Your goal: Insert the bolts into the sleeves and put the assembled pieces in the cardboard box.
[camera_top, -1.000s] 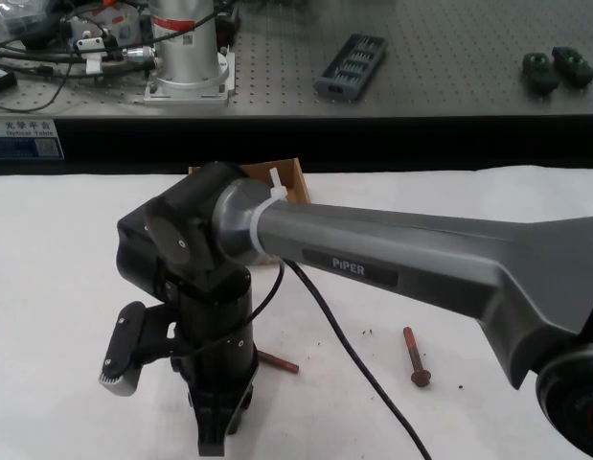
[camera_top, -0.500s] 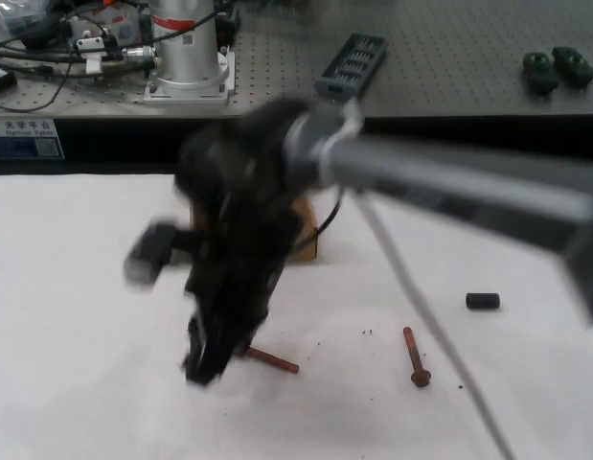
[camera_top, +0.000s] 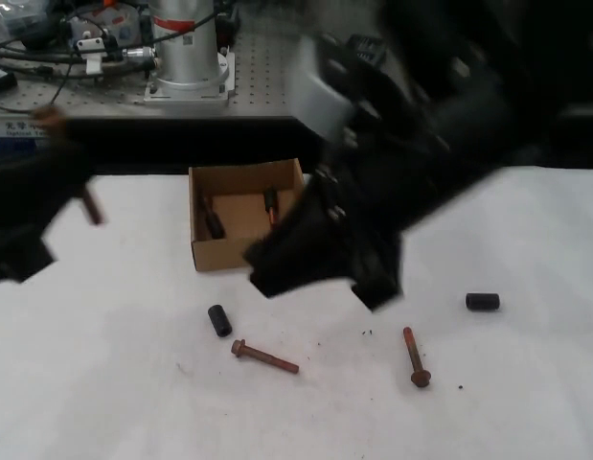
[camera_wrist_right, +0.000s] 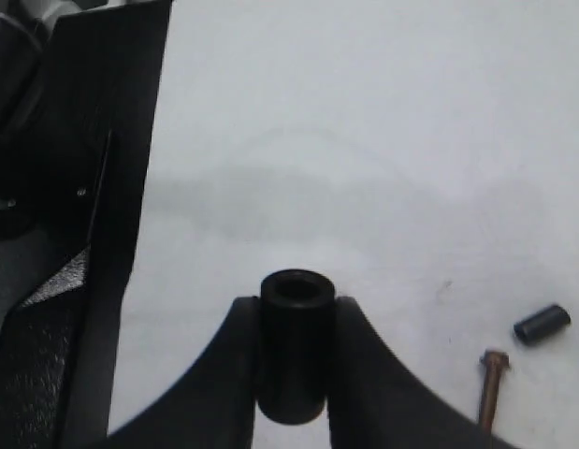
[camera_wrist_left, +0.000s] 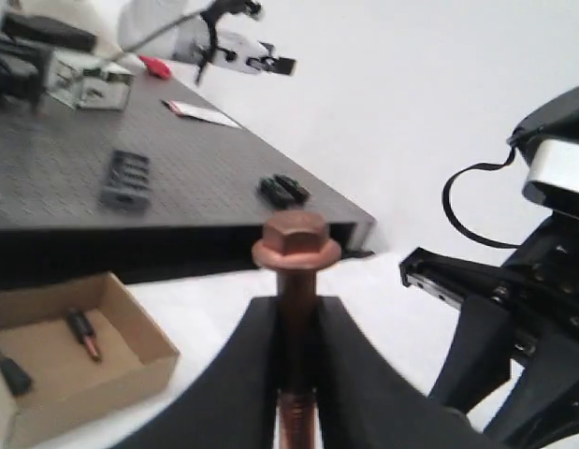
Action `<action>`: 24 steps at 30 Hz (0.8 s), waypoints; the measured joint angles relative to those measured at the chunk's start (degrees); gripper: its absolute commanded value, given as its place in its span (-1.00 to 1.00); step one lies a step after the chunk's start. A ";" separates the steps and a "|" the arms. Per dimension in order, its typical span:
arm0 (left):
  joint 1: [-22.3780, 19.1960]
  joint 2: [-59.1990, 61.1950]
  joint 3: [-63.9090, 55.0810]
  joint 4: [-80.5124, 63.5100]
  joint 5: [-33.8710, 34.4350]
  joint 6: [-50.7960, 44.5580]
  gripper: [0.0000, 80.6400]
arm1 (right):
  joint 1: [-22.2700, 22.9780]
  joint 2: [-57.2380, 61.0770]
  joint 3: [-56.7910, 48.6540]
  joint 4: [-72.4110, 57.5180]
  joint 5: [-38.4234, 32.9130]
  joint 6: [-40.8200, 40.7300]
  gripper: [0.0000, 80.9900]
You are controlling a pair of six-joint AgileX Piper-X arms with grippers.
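Left fingers (camera_wrist_left: 238,374) pinch bolt (camera_wrist_left: 290,245), head out; right fingers (camera_wrist_right: 224,374) pinch sleeve (camera_wrist_right: 295,374), bore exposed. Probably staged for insertion.

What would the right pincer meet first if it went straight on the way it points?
Probably bare white cloth; the right pincer, shut on a sleeve, points there. Depth unclear.

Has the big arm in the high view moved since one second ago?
Yes. The right arm moved away from the bolt on the cloth, farther back and rightward.
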 measured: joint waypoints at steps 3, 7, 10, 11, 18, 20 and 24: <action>0.00 8.84 -1.67 -4.67 5.79 -1.06 -0.98 | -1.58 -5.00 11.11 -12.22 -0.25 2.58 -0.90; 0.00 14.37 -3.46 -13.08 10.03 -3.21 -0.98 | -2.81 -8.60 22.84 -32.44 -0.32 9.19 -0.90; 0.00 16.65 -4.32 -19.51 10.49 -5.72 -0.98 | -2.78 -7.88 30.75 -51.38 -0.56 15.40 -0.90; -0.11 16.65 -4.32 -20.02 10.46 -5.72 -0.98 | -2.78 -7.44 32.13 -55.45 -0.73 17.04 -0.90; -5.45 19.36 -4.33 -30.87 10.46 -7.05 -0.98 | -3.51 -2.60 35.61 -74.92 -1.46 27.03 -0.90; -6.44 19.65 -4.33 -31.43 10.46 -7.05 -0.98 | -4.35 -1.76 35.64 -77.41 -1.78 29.00 -0.90; -8.38 20.56 -4.33 -31.79 10.46 -6.38 -0.98 | -5.24 -1.78 35.64 -78.70 -4.67 32.81 -0.90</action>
